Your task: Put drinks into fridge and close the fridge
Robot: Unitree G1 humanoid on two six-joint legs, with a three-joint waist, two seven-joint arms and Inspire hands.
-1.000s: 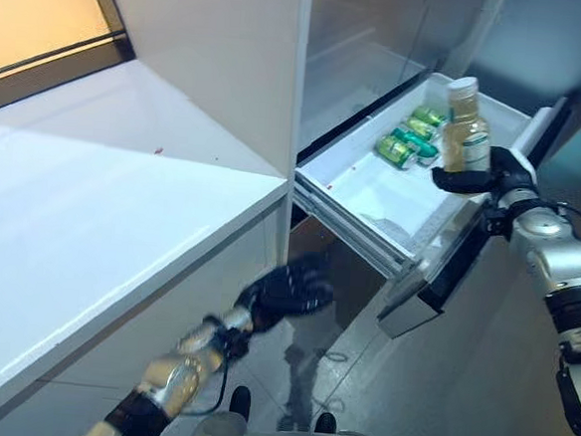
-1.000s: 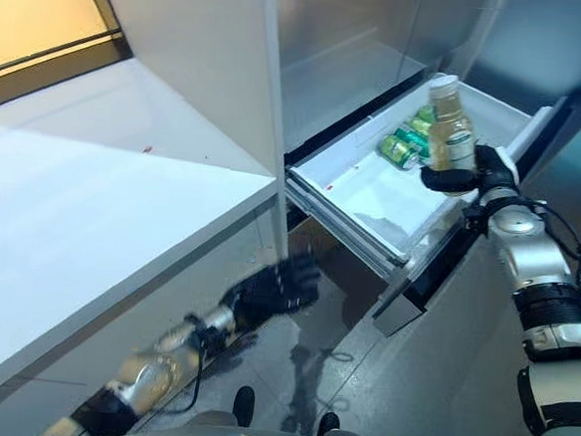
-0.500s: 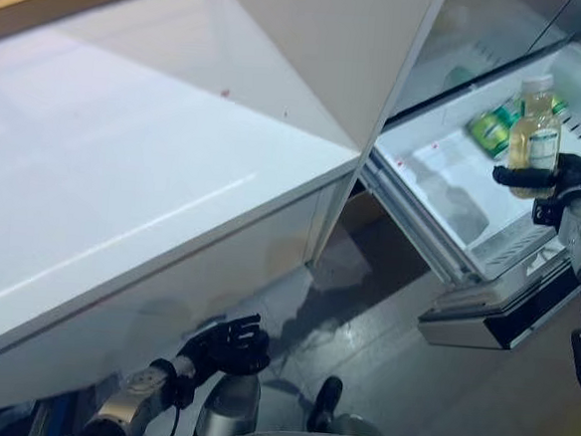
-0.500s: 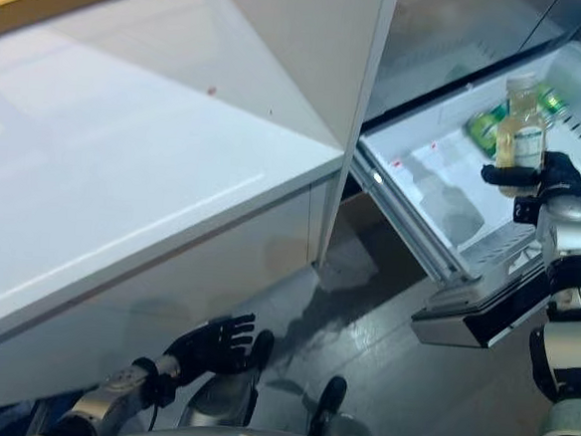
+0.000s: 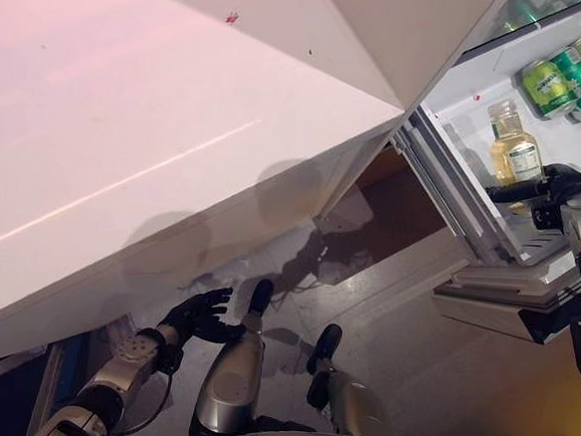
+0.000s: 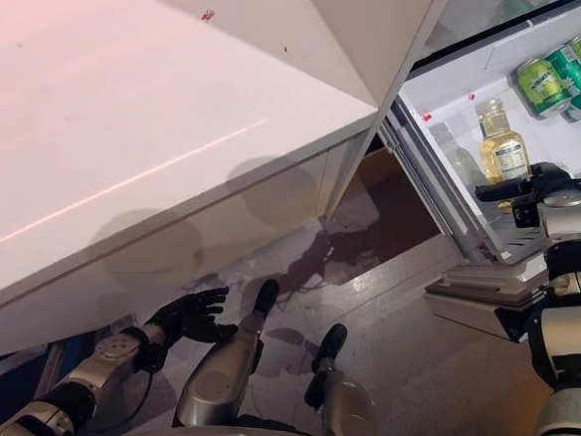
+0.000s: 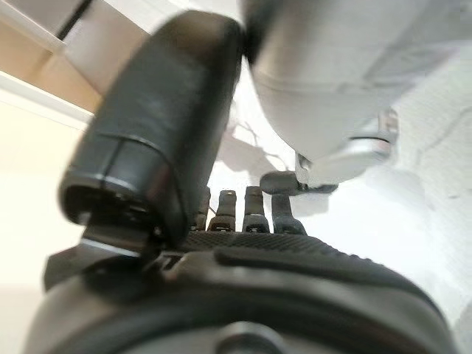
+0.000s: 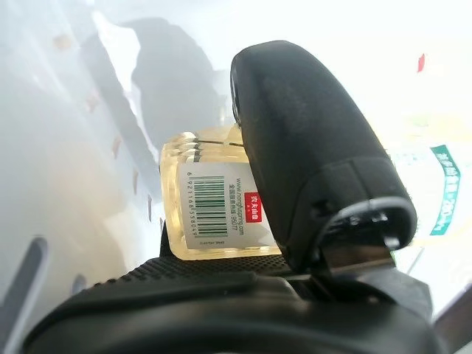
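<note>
Right wrist view shows my right hand (image 8: pixel 310 221) curled round a clear bottle of yellow drink (image 8: pixel 214 206), held tipped over, low inside the open white fridge drawer (image 5: pixel 468 101), near the green cans (image 5: pixel 564 83). My left hand (image 5: pixel 199 316) hangs low, fingers spread, empty.

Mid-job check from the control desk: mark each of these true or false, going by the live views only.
1. The right hand is holding the bottle of pale yellow drink. True.
2. The fridge drawer is pushed fully shut. False: it is pulled out, its inside showing.
3. Green cans lie in the drawer beyond the bottle. True.
4. The left hand is holding a can. False: it hangs low near the floor and holds nothing.
5. The bottle is held upright. False: it is tipped over in the hand.
</note>
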